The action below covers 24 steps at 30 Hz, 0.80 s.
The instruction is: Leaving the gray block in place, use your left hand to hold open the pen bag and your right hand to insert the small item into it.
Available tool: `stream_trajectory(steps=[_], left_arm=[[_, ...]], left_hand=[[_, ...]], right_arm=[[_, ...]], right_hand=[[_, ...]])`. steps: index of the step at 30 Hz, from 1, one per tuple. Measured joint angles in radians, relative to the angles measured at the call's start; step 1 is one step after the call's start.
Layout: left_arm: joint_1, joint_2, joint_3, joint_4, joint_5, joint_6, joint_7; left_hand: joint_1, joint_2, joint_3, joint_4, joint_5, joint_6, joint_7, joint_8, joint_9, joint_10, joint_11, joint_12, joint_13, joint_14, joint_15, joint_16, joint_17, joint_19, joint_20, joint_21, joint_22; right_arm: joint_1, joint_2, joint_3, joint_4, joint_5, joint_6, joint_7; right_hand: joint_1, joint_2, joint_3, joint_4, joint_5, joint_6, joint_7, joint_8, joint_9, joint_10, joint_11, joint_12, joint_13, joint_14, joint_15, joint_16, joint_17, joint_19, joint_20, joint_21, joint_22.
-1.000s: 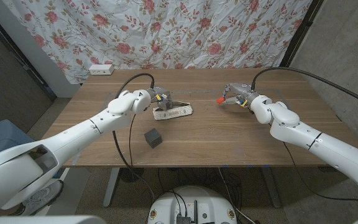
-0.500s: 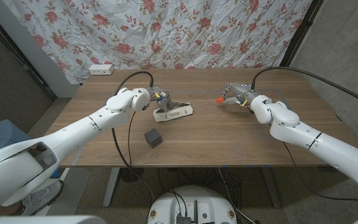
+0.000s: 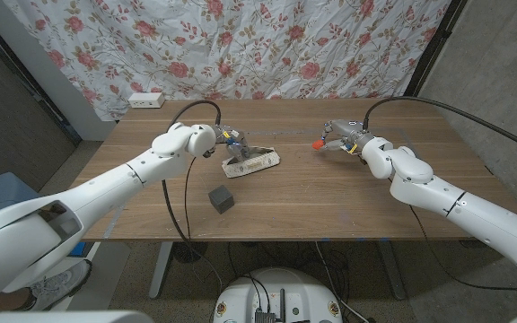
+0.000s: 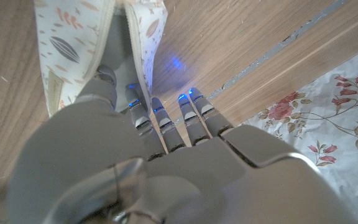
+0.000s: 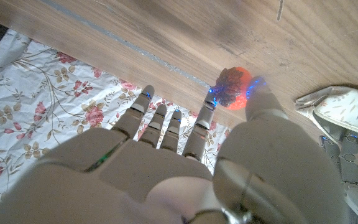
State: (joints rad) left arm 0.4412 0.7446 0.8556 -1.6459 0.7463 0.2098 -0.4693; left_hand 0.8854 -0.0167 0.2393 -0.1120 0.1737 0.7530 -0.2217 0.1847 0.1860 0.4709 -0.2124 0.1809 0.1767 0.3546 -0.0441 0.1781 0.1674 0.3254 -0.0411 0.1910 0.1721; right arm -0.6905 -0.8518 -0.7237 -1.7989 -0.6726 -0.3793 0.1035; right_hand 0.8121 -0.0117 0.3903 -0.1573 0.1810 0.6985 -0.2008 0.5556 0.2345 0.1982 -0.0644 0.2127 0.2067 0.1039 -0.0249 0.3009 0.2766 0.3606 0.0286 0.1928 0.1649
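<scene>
Pen bag (image 3: 250, 161), leaf print, unlettered

Even, soft room light from overhead, no hard glare on the table (image 3: 330, 193). Shadows faint. Head view sharp in the centre, bent at the edges. Wrist views: left hand (image 4: 160, 162) and right hand (image 5: 166, 168) blurred up close, w/ blue glow, perhaps fingertip LEDs.
</scene>
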Motion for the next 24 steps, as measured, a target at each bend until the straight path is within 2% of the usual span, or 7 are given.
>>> stream_trajectory(steps=[17,24], left_arm=[[-0.017,0.007,0.005,0.010,-0.030,-0.019,-0.030],[-0.025,0.009,0.006,0.015,-0.038,-0.033,-0.038]], left_hand=[[-0.076,-0.047,-0.039,0.002,0.000,-0.023,0.002,0.000,-0.005,-0.014,0.000,0.000,0.000,-0.013,0.003,0.000,0.000,-0.025,0.000,0.000,0.000],[-0.104,-0.060,-0.052,0.002,0.000,-0.039,0.004,0.000,-0.005,-0.025,0.000,0.000,0.000,-0.025,0.000,0.000,0.000,-0.034,0.009,-0.007,0.000]], right_arm=[[-0.005,-0.001,0.003,-0.007,0.000,-0.007,0.004],[-0.005,0.000,0.003,-0.008,0.000,-0.009,0.005]], right_hand=[[0.004,0.004,0.000,0.000,-0.003,0.000,0.000,0.000,0.000,0.000,0.000,0.000,0.000,0.000,0.000,0.000,0.000,0.000,0.000,0.000,0.000],[0.004,0.004,0.000,0.000,0.005,0.000,0.000,-0.002,0.000,0.000,0.000,0.000,0.000,0.000,0.000,0.000,0.000,0.000,0.000,0.000,0.000]])
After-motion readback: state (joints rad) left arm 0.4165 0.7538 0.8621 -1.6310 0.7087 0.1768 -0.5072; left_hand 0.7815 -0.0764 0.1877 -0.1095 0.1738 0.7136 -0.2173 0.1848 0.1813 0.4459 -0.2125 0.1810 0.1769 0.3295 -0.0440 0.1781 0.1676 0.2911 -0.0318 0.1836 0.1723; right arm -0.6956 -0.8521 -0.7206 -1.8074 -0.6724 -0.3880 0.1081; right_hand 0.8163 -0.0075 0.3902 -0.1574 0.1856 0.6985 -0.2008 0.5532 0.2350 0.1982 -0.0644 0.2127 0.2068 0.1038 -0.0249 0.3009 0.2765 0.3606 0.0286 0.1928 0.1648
